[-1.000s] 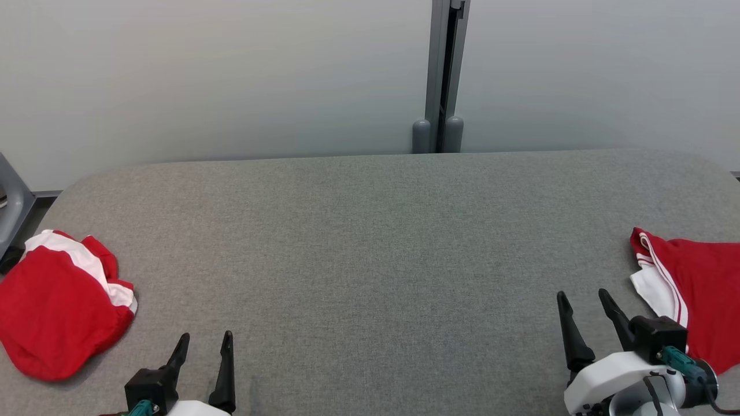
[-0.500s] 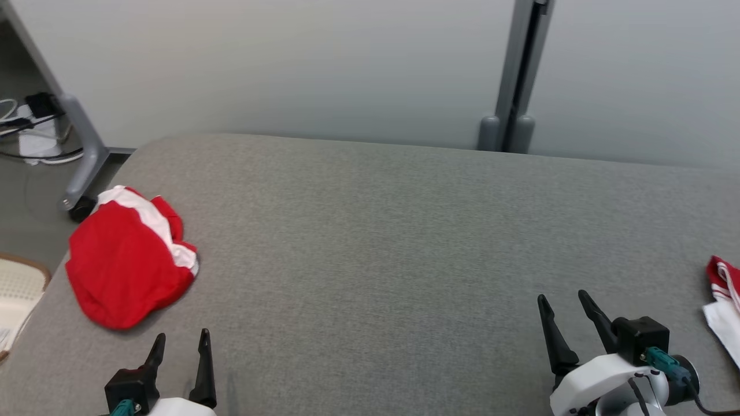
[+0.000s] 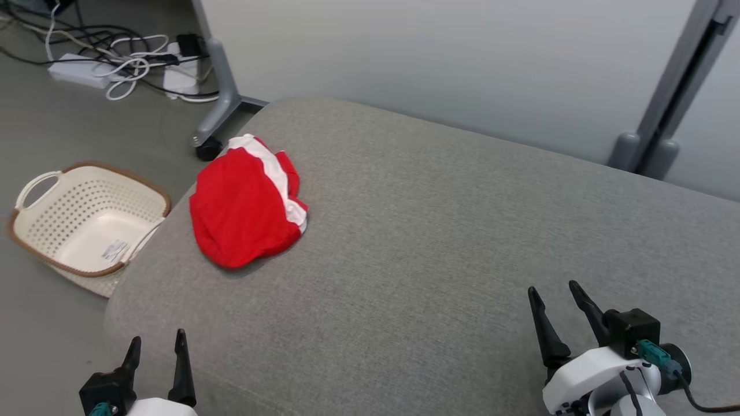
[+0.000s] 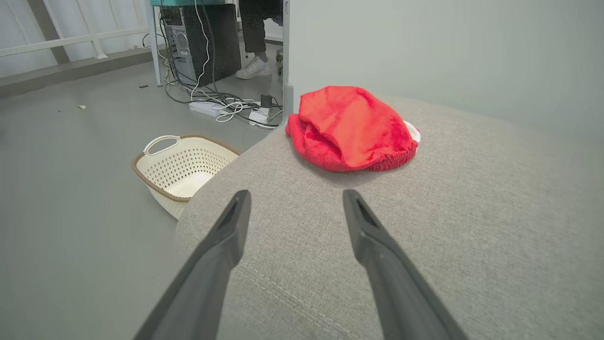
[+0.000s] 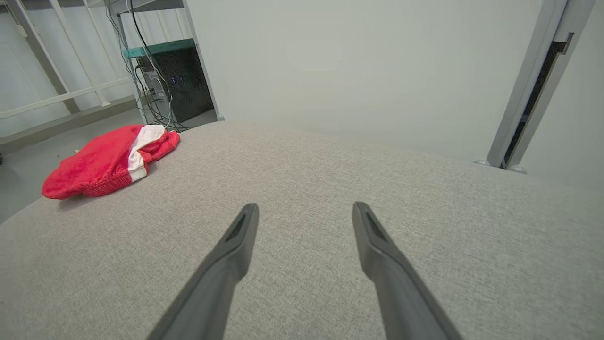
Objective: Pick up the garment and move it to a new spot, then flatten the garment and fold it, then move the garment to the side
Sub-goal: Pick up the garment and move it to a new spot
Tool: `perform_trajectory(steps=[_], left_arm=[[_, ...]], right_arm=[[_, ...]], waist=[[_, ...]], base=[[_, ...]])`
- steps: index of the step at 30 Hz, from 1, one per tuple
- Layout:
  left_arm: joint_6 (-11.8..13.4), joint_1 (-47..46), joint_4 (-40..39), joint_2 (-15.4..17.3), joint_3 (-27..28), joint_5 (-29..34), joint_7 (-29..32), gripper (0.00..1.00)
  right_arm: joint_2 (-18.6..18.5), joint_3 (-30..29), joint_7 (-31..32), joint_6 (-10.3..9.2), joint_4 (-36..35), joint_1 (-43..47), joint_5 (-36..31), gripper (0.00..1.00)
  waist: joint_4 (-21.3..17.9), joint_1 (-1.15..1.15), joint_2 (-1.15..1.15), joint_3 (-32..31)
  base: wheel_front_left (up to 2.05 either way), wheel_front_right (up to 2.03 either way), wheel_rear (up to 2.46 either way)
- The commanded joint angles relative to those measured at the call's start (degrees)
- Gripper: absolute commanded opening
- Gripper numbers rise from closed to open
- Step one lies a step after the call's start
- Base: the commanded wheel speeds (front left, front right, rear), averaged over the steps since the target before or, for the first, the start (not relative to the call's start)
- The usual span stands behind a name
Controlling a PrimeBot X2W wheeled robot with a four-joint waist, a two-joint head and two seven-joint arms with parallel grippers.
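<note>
The left hand (image 3: 158, 337) sits at the near left edge of the grey fabric surface (image 3: 462, 242), its two dark fingers spread wide with nothing between them. The right hand (image 3: 551, 286) rests above the near right part of the surface, fingers equally wide apart and empty. In both wrist views the fingers point across bare grey cloth without touching it.

Farther on and to the left, well apart from both hands, the garment (image 3: 243, 211) lies in a crumpled mound near the surface's left edge. It is red with a white band along its far side, and an elastic-looking hem shows on its near side in the left wrist view. It is closer to the left hand than to the right.

Down on the floor beside that left edge stands a cream perforated basket (image 3: 63, 202) with a brown rim. Beyond it are a grey caster leg (image 3: 222, 104), a power strip with tangled cables (image 3: 115, 63) and a dark computer tower (image 4: 207, 38). A person's white shoe (image 4: 254, 70) shows next to the tower. A pale partition wall (image 3: 433, 58) runs behind the surface.
</note>
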Motion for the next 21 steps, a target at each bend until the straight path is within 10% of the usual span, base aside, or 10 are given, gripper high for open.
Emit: perform_trajectory(steps=[1, 10, 21], left_arm=[[0.2, -0.5, -0.2, 0.2, 0.5, 0.0, -0.1, 1.0], [-0.8, -1.4, 0.5, 0.2, 0.7, -1.5, -0.1, 1.0], [-4.1, -11.6, 6.4, 0.5, 2.6, -4.6, -0.1, 1.0]], right_arm=[[-0.4, -0.2, -0.3, -0.01, -0.3, -0.5, -0.6, 1.0], [-0.4, 0.0, -0.3, 0.0, -0.4, -1.5, -2.0, 1.0], [-0.5, 0.0, -0.3, -0.01, -2.5, -6.0, -7.2, 1.0]], waist=[[3.0, 0.0, 0.0, 0.8], [4.9, 0.0, 0.0, 2.3], [-1.6, 0.0, 0.0, 10.4]], base=[[0.0, 0.0, 0.0], [0.0, 0.0, 0.0], [0.0, 0.0, 0.0]])
